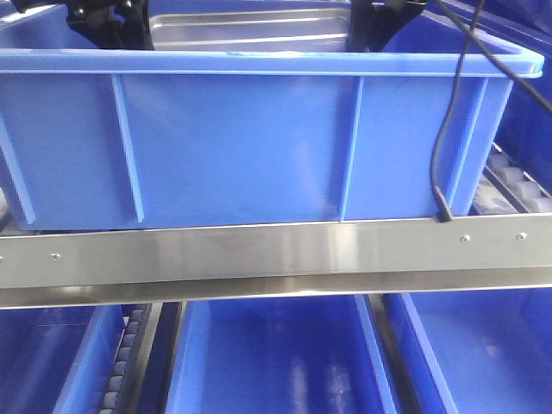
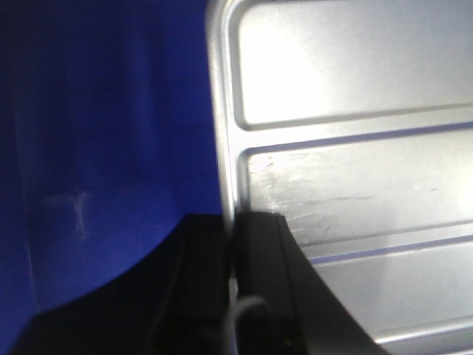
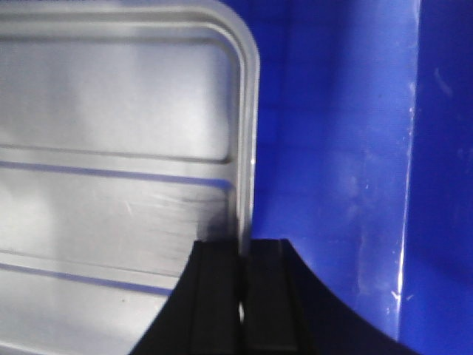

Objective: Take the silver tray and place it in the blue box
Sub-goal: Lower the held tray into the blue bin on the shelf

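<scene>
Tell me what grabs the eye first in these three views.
The blue box dominates the front view, filling its upper half on a steel rail. Just above its rim shows the silver tray, flanked by black arms. In the wrist views the left gripper and right gripper each pinch the tray's raised rim on opposite edges, with blue box wall alongside.
</scene>
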{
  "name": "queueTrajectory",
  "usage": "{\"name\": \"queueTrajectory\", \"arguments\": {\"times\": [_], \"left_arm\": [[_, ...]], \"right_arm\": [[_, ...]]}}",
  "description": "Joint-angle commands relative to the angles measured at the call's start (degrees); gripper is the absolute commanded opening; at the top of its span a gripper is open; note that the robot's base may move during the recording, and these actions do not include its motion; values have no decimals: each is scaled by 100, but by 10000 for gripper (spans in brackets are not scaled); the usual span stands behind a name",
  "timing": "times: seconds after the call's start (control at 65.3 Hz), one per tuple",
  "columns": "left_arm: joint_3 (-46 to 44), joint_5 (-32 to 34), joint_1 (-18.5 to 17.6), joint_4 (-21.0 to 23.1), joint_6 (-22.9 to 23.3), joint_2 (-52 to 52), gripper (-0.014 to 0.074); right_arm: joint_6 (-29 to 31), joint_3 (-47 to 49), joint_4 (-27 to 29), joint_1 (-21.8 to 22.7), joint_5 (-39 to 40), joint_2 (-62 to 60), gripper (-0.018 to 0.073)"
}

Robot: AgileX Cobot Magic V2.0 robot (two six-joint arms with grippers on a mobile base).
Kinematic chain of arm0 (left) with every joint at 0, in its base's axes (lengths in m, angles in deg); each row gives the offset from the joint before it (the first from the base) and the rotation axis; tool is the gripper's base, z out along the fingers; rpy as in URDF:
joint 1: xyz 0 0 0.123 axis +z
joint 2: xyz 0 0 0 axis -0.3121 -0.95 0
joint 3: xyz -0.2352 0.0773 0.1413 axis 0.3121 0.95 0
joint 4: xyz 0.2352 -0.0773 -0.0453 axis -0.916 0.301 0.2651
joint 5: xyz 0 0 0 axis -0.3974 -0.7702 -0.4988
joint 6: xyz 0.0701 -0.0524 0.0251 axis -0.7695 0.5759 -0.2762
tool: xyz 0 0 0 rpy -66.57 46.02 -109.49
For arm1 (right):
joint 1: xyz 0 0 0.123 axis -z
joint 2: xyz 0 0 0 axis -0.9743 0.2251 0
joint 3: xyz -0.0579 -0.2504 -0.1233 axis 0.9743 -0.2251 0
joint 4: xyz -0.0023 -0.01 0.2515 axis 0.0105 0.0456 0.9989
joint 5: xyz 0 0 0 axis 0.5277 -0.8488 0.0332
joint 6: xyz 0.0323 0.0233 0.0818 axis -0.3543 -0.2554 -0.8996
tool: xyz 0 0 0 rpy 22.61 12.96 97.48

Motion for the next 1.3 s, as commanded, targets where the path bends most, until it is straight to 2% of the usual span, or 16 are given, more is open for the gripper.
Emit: {"name": "queueTrajectory", "arguments": {"times": [0.0, 1.287], "left_arm": [[-241, 599, -180, 866, -68, 275, -15], [-241, 669, -165, 830, -68, 253, -14]], "right_arm": [[107, 243, 911, -174, 781, -324, 58], [107, 243, 829, -163, 817, -90, 58]]}}
